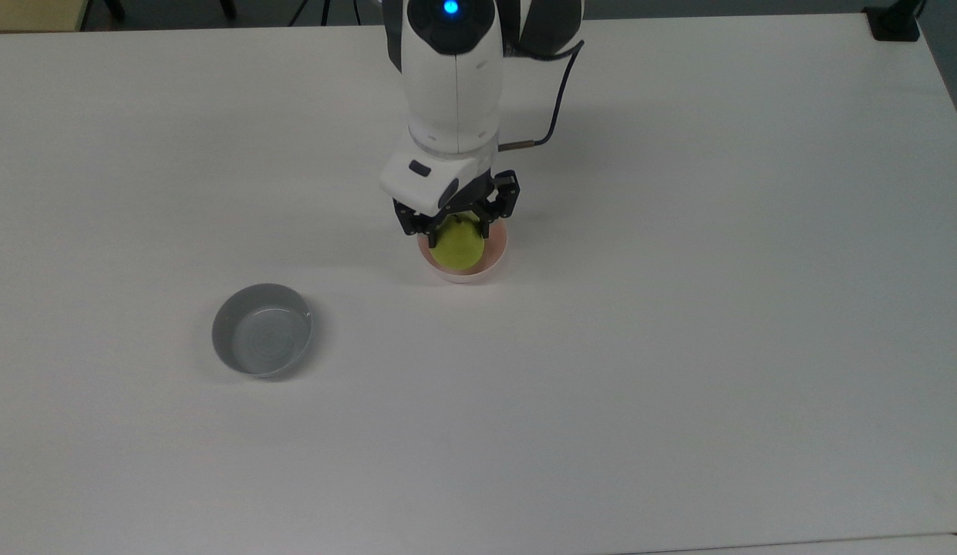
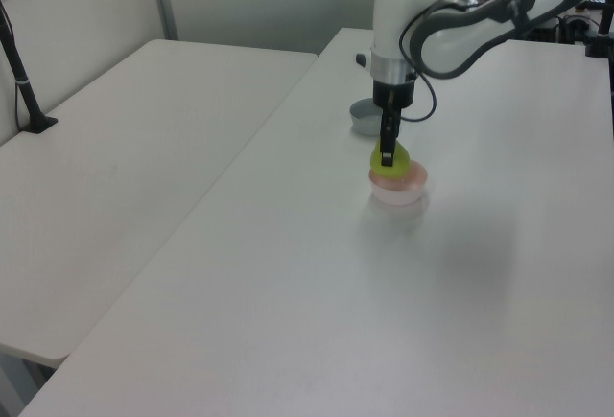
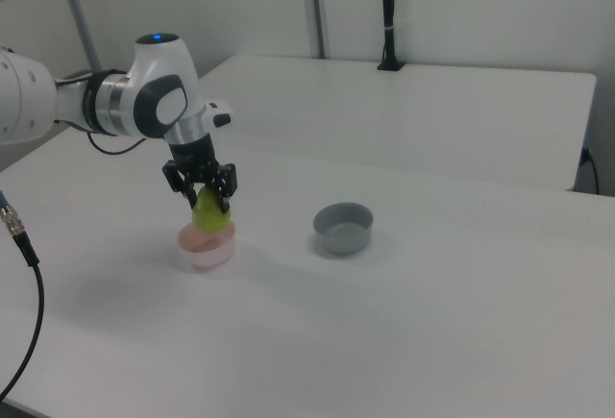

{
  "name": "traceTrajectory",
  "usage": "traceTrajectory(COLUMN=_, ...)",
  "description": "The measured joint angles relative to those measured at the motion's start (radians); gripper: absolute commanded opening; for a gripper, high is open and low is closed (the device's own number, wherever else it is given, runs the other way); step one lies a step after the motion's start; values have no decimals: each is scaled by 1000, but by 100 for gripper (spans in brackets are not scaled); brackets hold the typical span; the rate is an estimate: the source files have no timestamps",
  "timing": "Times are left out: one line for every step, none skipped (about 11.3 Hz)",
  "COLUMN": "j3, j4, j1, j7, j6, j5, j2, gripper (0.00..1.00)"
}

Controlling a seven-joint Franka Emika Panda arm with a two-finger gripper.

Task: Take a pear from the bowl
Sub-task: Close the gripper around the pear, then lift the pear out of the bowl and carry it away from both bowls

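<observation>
One pear (image 3: pixel 209 212) was held clamped in the gripper (image 3: pixel 202 197), just above the bowl (image 3: pixel 205 248) and barely clear of its rim. Lift step was judged underway; more straight-up travel was called for next. Arm was posed vertical over the bowl, fingers pointed down. Grey bowl (image 1: pixel 262 329) sat well apart.

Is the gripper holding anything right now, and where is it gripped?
Yes: the gripper is shut on the pear, pinching its upper part from both sides, just above the bowl.
</observation>
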Motion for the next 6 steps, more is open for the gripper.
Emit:
traceTrajectory(j3=0, j4=1, j1=-6, j7=0, j6=-14, j5=0, j2=-22, gripper=13)
traceTrajectory(j3=-1, j4=3, j1=-18, j7=0, j6=-38, j5=0, j2=-51, gripper=13)
traceTrajectory(j3=-1, j4=4, j1=-38, j7=0, j6=-58, j5=0, j2=-80, gripper=13)
traceTrajectory(j3=-2, j4=5, j1=-65, j7=-4, j6=-70, j5=0, j2=-109, gripper=13)
traceTrajectory(j3=-2, j4=5, j1=-95, j7=-18, j6=-89, j5=0, j2=-136, gripper=13)
traceTrajectory(j3=-3, j4=5, j1=-128, j7=-51, j6=-115, j5=0, j2=-160, gripper=13)
